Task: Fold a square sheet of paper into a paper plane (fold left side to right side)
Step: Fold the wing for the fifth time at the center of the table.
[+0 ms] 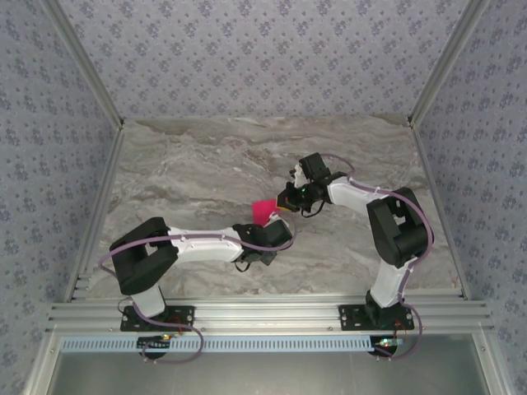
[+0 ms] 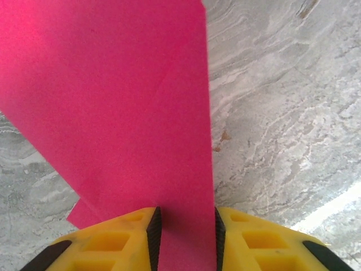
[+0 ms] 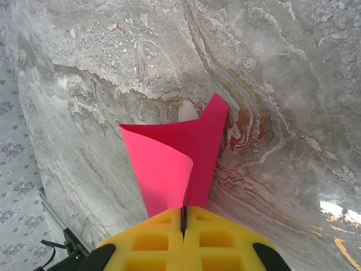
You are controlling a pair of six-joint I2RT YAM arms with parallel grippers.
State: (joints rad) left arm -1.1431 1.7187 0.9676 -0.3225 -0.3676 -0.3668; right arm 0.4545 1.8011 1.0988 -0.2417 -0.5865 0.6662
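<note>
While clamped in right end effector [image 3: 183,212], pink paper [image 3: 169,164] between left end effector's [image 2: 185,220] parted jaws.

A robotics lab test cell — aluminium-profile frame [image 1: 263,314]; floral-papered panels [image 1: 263,58] boxing in a marble-look tabletop [image 1: 198,164]; cabled arm bases [image 1: 156,317] bolted to that frame.

left pincer [image 1: 260,224] nearest | paper [image 1: 264,211] between | right pincer [image 1: 285,202] beyond, rightward
</note>
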